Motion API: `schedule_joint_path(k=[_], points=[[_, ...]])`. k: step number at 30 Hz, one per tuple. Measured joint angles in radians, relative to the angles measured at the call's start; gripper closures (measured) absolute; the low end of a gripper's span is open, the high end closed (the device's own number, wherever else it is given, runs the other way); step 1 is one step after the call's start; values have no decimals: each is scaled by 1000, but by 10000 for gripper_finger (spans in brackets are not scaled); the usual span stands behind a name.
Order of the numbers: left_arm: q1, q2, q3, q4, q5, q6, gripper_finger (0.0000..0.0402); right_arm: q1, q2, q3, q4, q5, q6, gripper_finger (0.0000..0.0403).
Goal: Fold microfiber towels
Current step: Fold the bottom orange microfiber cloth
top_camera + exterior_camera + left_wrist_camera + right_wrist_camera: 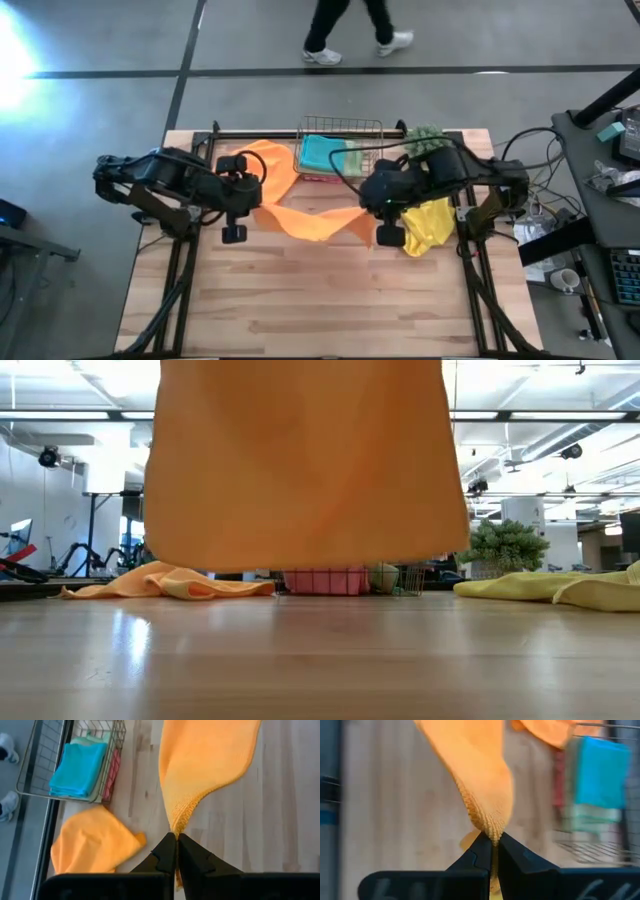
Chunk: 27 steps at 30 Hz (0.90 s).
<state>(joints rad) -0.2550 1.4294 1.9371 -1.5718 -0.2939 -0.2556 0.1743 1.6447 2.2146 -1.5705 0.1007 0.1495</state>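
Observation:
An orange towel [312, 222] hangs spread between my two grippers, above the middle of the table. In the low view the orange towel [300, 460] fills the upper middle, and its lower edge is clear of the tabletop. My left gripper [243, 212] is shut on the towel's left end. My right gripper [378, 232] is shut on its right end. A second orange towel [268, 160] lies crumpled on the table beside the basket. A yellow towel [432, 228] lies crumpled under my right arm. Teal [322, 152], sage green and pink towels lie in the basket. My left gripper pinches a bunched corner [176, 822] of the orange towel between its two shut fingers. The cloth runs away from the fingertips toward my right gripper, lifted clear of the table. My right gripper pinches the towel's opposite bunched corner [491, 834] between its two shut fingers. The cloth spreads out from the fingertips toward my left gripper. It sags a little between the two holds.
A copper wire basket [340, 148] stands at the table's far edge. A small green plant [425, 135] stands to its right. A person's legs and shoes [355, 40] show on the floor beyond the table. Bare wood [320, 300] lies toward the near edge.

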Motion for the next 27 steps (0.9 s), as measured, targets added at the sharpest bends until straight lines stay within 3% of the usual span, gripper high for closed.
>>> schedule_joint_path(k=[5, 14, 20, 27], points=[[8, 12, -14, 1, 2, -35, 401, -9, -23, -81, 0, 57, -45, 394], [-62, 56, -121, 0, 201, -157, 401, 67, -26, -274, 57, 46, 35, 394], [-74, 57, -167, 0, 205, -147, 401, 87, -35, -336, 66, 55, 67, 394], [-25, 54, -150, 1, 174, -50, 401, 51, -67, -305, 22, 171, 43, 394]])
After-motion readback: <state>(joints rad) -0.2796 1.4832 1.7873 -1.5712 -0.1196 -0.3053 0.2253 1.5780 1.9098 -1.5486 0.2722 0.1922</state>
